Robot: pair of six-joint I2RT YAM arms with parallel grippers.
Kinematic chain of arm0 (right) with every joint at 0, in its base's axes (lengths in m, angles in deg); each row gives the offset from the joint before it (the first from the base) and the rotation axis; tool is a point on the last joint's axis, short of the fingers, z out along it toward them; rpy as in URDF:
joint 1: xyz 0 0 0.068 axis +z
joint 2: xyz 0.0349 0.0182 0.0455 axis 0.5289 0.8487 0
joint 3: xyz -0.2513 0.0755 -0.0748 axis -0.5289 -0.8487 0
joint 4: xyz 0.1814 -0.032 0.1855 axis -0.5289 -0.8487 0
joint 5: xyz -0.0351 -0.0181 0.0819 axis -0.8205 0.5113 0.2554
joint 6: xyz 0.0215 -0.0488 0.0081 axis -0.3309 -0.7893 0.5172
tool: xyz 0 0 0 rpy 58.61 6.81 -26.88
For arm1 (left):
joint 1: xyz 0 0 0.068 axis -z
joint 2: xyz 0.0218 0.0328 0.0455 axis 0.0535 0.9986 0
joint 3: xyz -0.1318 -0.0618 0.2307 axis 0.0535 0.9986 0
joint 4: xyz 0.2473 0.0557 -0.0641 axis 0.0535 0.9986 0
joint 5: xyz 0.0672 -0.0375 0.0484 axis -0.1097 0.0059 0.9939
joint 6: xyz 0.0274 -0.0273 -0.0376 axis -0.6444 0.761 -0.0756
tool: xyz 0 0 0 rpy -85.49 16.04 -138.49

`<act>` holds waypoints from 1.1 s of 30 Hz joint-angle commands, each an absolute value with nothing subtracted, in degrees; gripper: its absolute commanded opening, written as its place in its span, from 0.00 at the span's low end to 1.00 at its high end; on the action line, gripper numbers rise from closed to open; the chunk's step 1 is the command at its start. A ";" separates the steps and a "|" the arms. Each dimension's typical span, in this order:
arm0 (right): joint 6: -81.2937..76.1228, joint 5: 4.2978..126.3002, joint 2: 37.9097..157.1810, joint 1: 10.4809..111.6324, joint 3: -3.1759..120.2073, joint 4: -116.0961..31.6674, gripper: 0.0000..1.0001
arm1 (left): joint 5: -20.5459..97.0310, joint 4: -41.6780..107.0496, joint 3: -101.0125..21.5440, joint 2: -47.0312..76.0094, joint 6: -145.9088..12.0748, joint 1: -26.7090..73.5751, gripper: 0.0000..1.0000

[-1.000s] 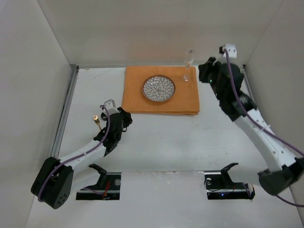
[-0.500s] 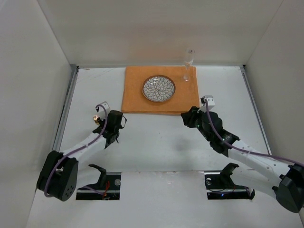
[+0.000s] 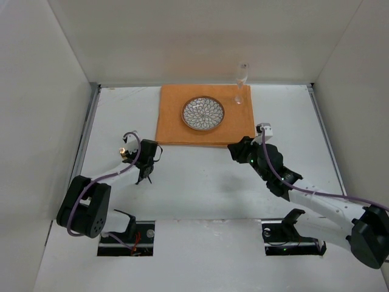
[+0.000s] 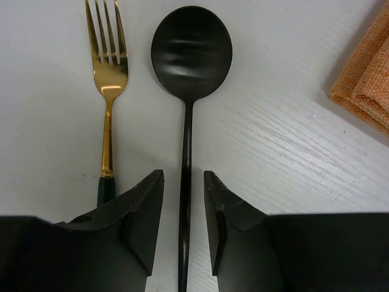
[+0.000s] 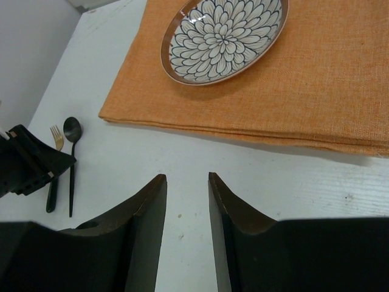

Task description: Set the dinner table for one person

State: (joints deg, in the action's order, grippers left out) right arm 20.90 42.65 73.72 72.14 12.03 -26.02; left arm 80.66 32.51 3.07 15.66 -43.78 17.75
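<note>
While the left gripper point(image 4: 183, 181) straddles the handle of the black spoon point(image 4: 191, 52), jaws apart and not gripping, on the white table point(image 4: 279, 158) spread beneath everything, it should close squarely, clear of the gold fork point(image 4: 108, 70) just beside, as the right gripper point(image 5: 185, 182) hangs with jaws open, empty.

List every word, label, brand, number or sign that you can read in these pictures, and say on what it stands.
There is no readable text in any view.
The plate bears only a petal pattern, no letters.
The fork, spoon, placemat and glass show no marks or labels.
</note>
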 commanded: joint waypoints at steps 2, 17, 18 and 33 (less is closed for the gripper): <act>21.63 43.24 73.42 72.49 12.24 -21.67 0.40 | 79.03 31.01 2.37 15.29 -43.43 16.31 0.29; 22.33 42.54 69.90 71.09 10.66 -21.67 0.41 | 73.58 29.34 3.34 18.10 -41.14 15.35 0.08; 22.42 42.54 69.73 70.65 10.66 -21.93 0.42 | 73.57 29.08 3.78 16.97 -41.32 15.35 0.06; 25.84 38.77 66.57 64.06 7.15 -21.23 0.71 | 75.60 33.75 -17.19 11.04 -45.89 33.87 0.03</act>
